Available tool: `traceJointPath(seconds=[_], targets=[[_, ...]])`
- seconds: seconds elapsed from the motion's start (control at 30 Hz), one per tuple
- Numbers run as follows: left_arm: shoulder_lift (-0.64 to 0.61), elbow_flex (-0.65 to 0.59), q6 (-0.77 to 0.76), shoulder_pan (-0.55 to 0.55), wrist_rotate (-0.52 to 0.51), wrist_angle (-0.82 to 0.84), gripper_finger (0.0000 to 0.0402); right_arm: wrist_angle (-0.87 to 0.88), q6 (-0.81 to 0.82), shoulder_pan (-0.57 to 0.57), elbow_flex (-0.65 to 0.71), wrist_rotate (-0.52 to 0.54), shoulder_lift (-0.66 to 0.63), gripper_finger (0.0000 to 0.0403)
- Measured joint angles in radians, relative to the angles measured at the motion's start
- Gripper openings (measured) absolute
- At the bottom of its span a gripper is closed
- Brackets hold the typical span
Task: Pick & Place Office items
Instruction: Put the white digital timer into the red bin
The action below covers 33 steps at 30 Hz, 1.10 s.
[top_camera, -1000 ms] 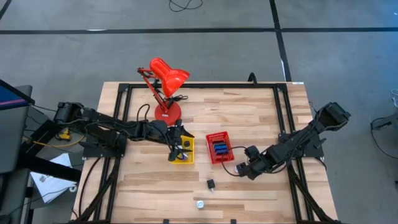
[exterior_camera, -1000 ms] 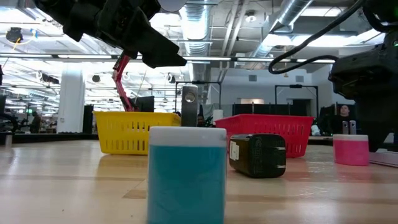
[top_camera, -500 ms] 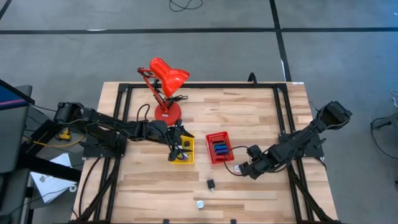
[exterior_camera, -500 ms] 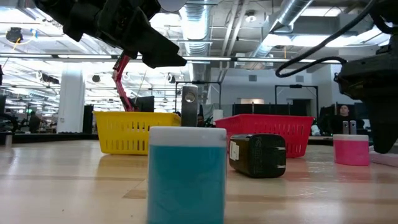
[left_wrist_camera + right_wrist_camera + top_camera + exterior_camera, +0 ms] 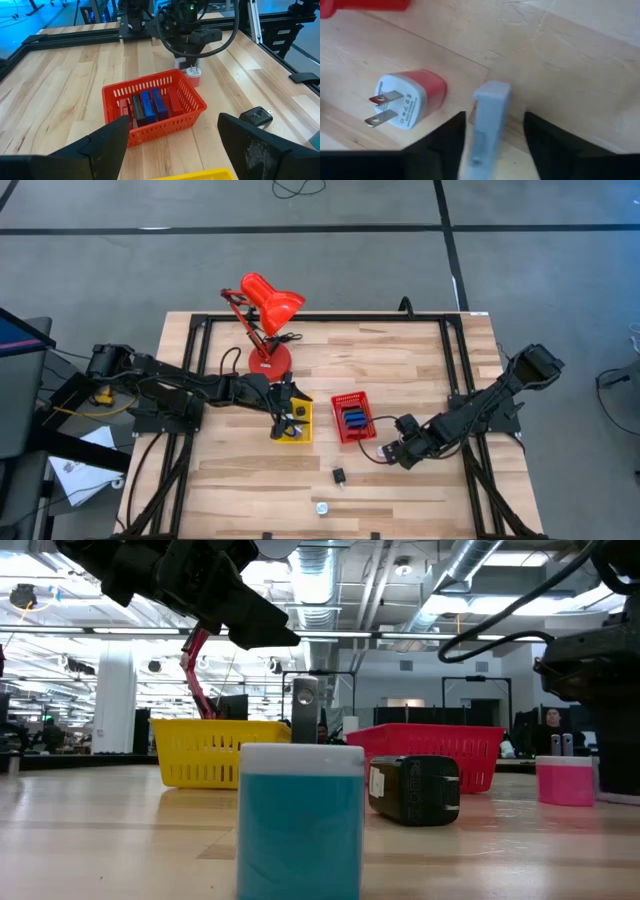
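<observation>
The red tray (image 5: 352,417) holds several flat blue, black and red pieces (image 5: 152,105). A black charger (image 5: 340,476) and a teal, white-topped block (image 5: 321,507) lie on the bare wood near the front edge. A red-and-white plug (image 5: 410,97) stands upright on the table right of the red tray. My right gripper (image 5: 495,120) is low beside that plug, open, with a pale blue rectangular piece (image 5: 489,117) standing between its fingers. I see no touch. My left gripper (image 5: 172,122) hangs open and empty over the yellow tray (image 5: 293,420).
A red desk lamp (image 5: 268,305) stands on its round base at the far left, behind the yellow tray. A black frame (image 5: 320,320) borders the table top. Bare wood lies between the trays and the near edge, around the black charger (image 5: 415,790) and teal block (image 5: 300,820).
My right gripper has shifted slightly beside the pink plug, a little toward the table's right edge and partway back.
</observation>
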State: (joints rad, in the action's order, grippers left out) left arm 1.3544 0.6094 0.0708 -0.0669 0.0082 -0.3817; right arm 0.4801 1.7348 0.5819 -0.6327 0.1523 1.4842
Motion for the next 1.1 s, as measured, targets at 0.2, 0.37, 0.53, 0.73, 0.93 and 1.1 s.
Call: traceJointPath(seconds=[0.2, 0.37, 0.53, 0.73, 0.93, 1.1], targets=[[0.0, 0.0, 0.0, 0.0, 0.0, 0.0, 0.0297, -0.002, 0.0, 0.0, 0.002, 0.001, 0.003, 0.008], [0.0, 0.0, 0.0, 0.0, 0.0, 0.0, 0.0297, -0.003, -0.055, 0.0, 0.001, 0.007, 0.001, 0.004], [0.0, 0.0, 0.0, 0.0, 0.0, -0.001, 0.0297, 0.185, -0.177, -0.02, -0.083, 0.06, -0.039, 0.004], [0.0, 0.0, 0.0, 0.0, 0.0, -0.001, 0.0297, 0.435, -0.447, -0.077, -0.279, 0.287, -0.055, 0.0044], [0.0, 0.0, -0.004, -0.001, 0.0, 0.03, 0.0297, 0.235, -0.915, -0.175, -0.34, 0.377, -0.055, 0.0044], [0.0, 0.0, -0.07, -0.001, 0.0, 0.067, 0.0297, 0.009, -1.209, -0.233, -0.34, 0.294, -0.024, 0.0044]])
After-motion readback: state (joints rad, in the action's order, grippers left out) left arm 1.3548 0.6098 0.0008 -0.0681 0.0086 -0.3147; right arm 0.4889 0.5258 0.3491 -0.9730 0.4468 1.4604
